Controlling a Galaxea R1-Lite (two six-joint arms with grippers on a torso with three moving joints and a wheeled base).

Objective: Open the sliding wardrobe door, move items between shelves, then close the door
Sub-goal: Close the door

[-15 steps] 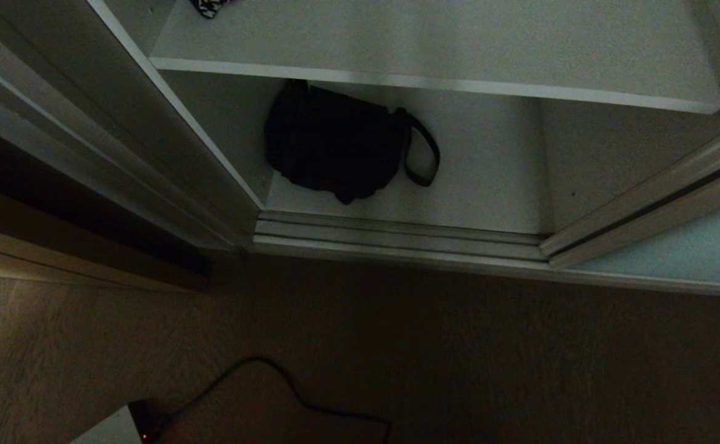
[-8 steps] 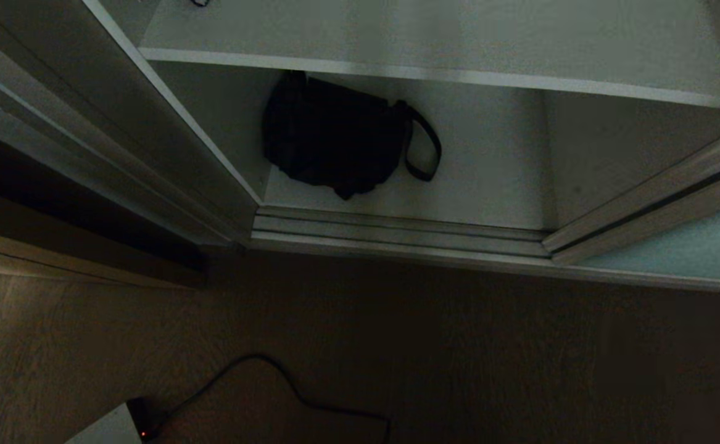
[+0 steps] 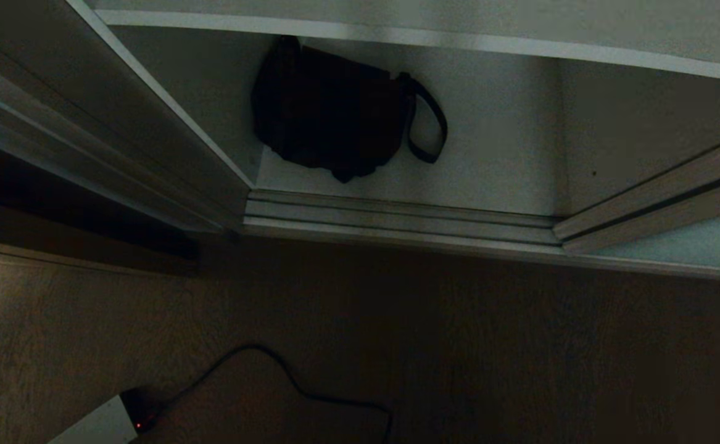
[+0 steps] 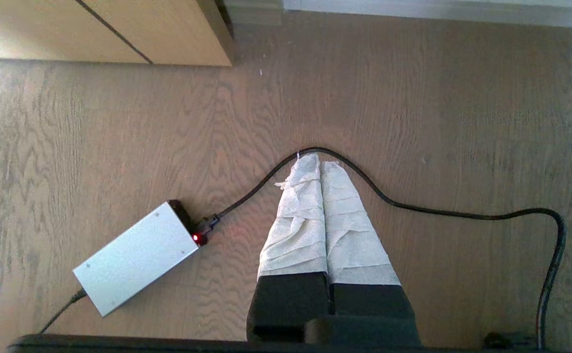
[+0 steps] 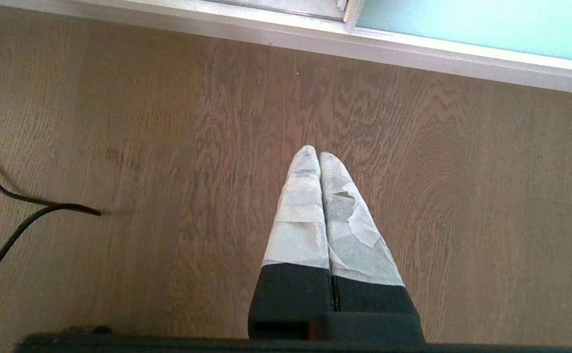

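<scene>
The black bag (image 3: 329,114) lies on the lowest shelf (image 3: 495,160) of the open wardrobe, in its left part, close to the left inner wall. It is partly under the front edge of the upper shelf (image 3: 434,40), which runs across the far side of the head view. A thin strap (image 3: 427,126) makes a loop on the right side of the bag and rests on the shelf. The right part of this shelf is bare. Just in front of the bag, on the near side, run the door tracks (image 3: 397,219) along the bottom of the wardrobe. The sliding door (image 3: 686,243), pale blue-green with a silver frame, stands at the right, pushed aside from the opening. On the left is the wardrobe frame, and beside it a beige wooden cabinet (image 4: 119,29).

Nearer is the wooden floor (image 3: 489,345). On it, at the near left, lies a grey power box (image 4: 136,257) with a small red light, and a black cable (image 4: 413,206) curves from it across the floor.

Both arms are outside the head view. The left gripper (image 4: 320,164) points down at the floor above the cable, its 2 taped fingers pressed together, holding nothing. The right gripper (image 5: 317,156) also points down at the bare floor near the door's bottom rail, its fingers pressed together and empty.
</scene>
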